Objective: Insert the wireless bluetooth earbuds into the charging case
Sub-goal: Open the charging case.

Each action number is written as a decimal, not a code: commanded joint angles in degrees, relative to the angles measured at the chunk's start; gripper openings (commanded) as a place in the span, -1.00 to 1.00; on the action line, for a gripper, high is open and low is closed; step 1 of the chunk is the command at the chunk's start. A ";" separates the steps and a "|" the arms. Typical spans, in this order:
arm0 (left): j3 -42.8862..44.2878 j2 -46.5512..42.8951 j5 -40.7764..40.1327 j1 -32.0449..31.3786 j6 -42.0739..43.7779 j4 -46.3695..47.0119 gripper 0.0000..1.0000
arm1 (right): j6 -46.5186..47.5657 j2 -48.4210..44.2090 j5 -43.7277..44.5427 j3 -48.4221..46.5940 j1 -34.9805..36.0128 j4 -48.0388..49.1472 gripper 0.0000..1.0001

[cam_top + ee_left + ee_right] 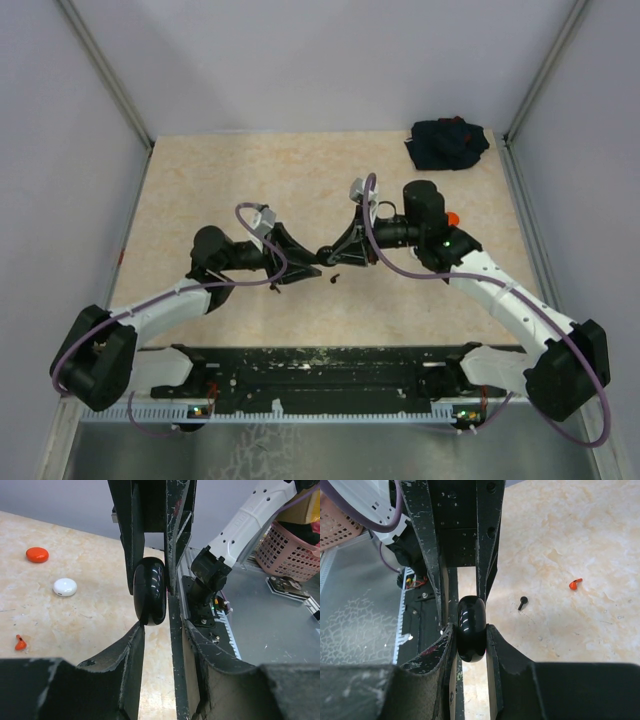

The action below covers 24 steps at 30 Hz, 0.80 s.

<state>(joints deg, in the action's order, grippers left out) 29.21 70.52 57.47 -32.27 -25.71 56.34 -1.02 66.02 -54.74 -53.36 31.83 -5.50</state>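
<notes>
both arms meet mid-table on one glossy black charging case, seen edge-on in both wrist views. right gripper fingers pinch the case by its flat faces. left gripper comes at the same case from the opposite end, fingers open, no clamp on it – bare contact or tips just short of it, can't tell. black earbud and red earbud lie loose on the table beside the grippers, apart from each other. white case and red case sit flat farther out, near each other
</notes>
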 commanded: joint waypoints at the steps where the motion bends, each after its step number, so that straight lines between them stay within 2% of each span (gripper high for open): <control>1: 2.88 -0.61 1.80 -0.32 -0.23 1.54 -0.20 | 3.25 0.12 -0.01 -2.62 1.99 -2.12 -1.00; 7: 4.25 -1.75 0.88 -1.11 4.07 -5.28 -0.18 | 5.47 1.06 0.51 -4.30 3.46 -5.70 -1.00; 12: 4.19 -2.10 0.57 -1.26 4.76 -5.79 -0.13 | 6.47 1.59 0.99 -5.21 4.20 -7.39 -1.00; 17: 4.14 -2.11 1.24 -1.30 5.61 -6.76 -0.21 | 6.39 1.27 1.39 -5.28 4.25 -7.08 -1.00; 24: 5.16 -2.18 0.28 -1.93 10.12 -13.71 -0.09 | 6.92 0.35 2.35 -5.87 4.22 -8.27 -1.00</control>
<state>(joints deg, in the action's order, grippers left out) 32.05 69.25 57.91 -33.47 -19.18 46.81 4.38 67.55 -52.51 -55.31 35.48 -14.31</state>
